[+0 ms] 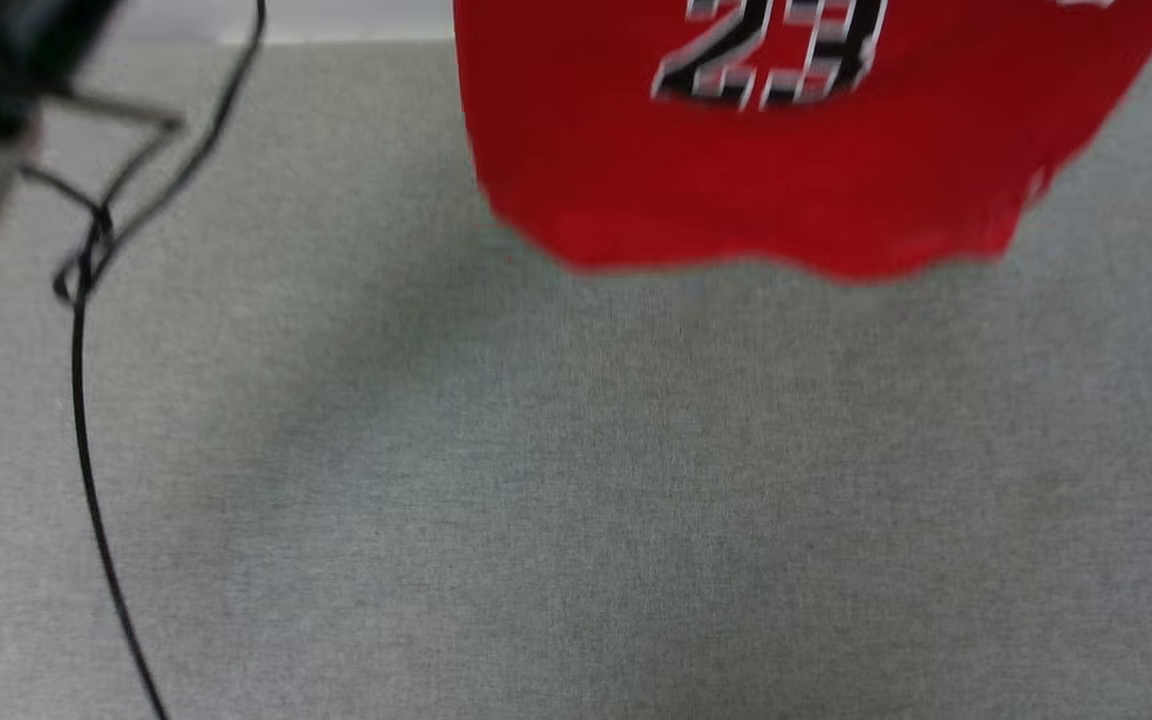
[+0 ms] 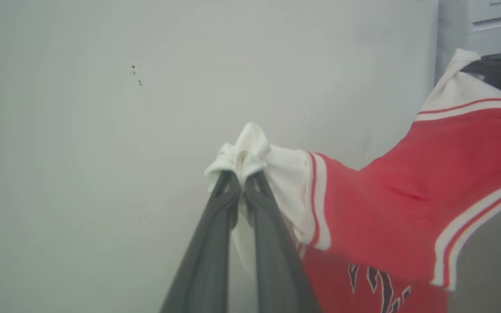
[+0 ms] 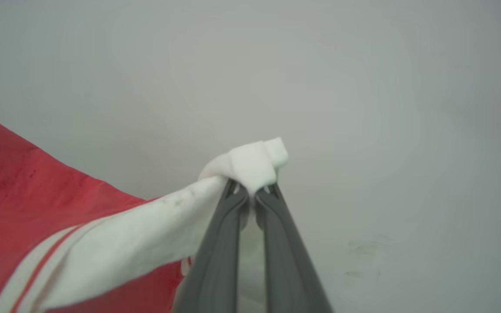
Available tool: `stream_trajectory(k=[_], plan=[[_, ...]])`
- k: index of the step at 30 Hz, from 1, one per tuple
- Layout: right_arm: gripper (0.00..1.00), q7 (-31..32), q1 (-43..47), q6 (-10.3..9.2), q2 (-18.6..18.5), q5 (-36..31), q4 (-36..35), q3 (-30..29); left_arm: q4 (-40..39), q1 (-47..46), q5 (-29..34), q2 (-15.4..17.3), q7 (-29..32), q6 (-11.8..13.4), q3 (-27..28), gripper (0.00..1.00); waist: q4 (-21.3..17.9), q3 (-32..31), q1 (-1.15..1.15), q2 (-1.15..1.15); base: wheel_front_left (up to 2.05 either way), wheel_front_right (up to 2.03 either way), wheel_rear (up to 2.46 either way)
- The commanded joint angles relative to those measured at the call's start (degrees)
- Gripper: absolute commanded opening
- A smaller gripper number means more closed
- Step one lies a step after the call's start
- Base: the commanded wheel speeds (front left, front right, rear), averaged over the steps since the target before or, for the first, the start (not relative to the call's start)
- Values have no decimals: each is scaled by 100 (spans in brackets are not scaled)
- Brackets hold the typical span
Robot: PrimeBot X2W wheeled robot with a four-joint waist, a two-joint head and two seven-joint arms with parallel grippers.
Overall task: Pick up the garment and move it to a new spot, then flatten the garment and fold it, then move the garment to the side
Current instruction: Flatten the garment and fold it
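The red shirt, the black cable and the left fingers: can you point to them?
red shirt (image 1: pixel 786 190), head view, plain red cloth near its bottom hem.
black cable (image 1: pixel 86 440), head view, its long straight stretch.
left fingers (image 2: pixel 209 252), left wrist view, one dark finger below the pinched sleeve end.

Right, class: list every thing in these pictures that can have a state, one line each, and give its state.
Garment: unfolded, held up, hanging spread between both grippers.
Left gripper: jaws shut on a white sleeve end.
Right gripper: jaws shut on the other white sleeve end.
Black cable: slack, tangled into a loop near its upper end.
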Motion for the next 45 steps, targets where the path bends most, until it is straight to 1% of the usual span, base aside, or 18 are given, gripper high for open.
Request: stream_trajectory(k=[1,2,5,9,12,16,20,23,28,30,33,35,37,41,45], plan=[[0,-18,-375,-4,117,-179,169,61,238,-325,69,-75,-41,-39,64,0,-35,347,0,0,0,0,0],[0,-96,-1132,-4,338,-534,557,161,784,-968,174,-271,-150,-131,169,0,-43,617,0,0,0,0,0],[0,-262,-1860,-4,549,-909,942,268,1289,-1564,288,-428,-322,-235,257,0,-46,844,0,0,0,0,0],[0,-551,-2643,-4,808,-1277,1499,342,1835,-2113,433,-577,-583,-323,306,0,-24,1027,0,0,0,0,0],[0,-728,-2959,-4,977,-1435,1882,445,2190,-2316,468,-655,-737,-381,313,0,-9,1119,0,0,0,0,0],[0,-967,-3091,-4,1136,-1426,2208,674,2664,-2377,451,-639,-999,-481,304,0,-11,1219,0,0,0,0,0],[0,-1269,-2691,-4,1262,-1319,2525,874,2995,-1916,353,-678,-1314,-565,218,0,-4,1209,0,0,0,0,0],[0,-1536,-2277,-4,1394,-1162,2752,1017,3130,-1450,210,-631,-1643,-605,226,0,-39,1136,0,0,0,0,0],[0,-1985,-1363,-4,1489,-871,3042,1371,3130,-246,-18,-493,-2099,-632,134,0,-68,904,0,0,0,0,0],[0,-2153,-990,-4,1462,-730,3119,1478,3041,240,-101,-445,-2233,-616,115,0,-58,793,0,0,0,0,0],[0,-2413,-402,-4,1412,-540,3187,1638,2826,1118,-213,-396,-2418,-472,90,0,-40,589,0,0,0,0,0],[0,-2556,58,-4,1324,-420,3145,1809,2610,1729,-222,-350,-2512,-328,41,0,-7,429,0,0,0,0,0],[0,-2689,543,-4,1229,-260,3002,1963,2362,2332,-324,-292,-2597,-164,73,0,-5,255,0,0,0,0,0],[0,-2852,1527,-4,998,-79,2722,2209,1901,3560,-423,-182,-2661,74,-30,0,7,-118,0,0,0,0,0],[0,-2902,2405,-4,798,65,2400,2212,1424,4624,-585,-27,-2710,337,2,0,-23,-490,0,0,0,0,0]])
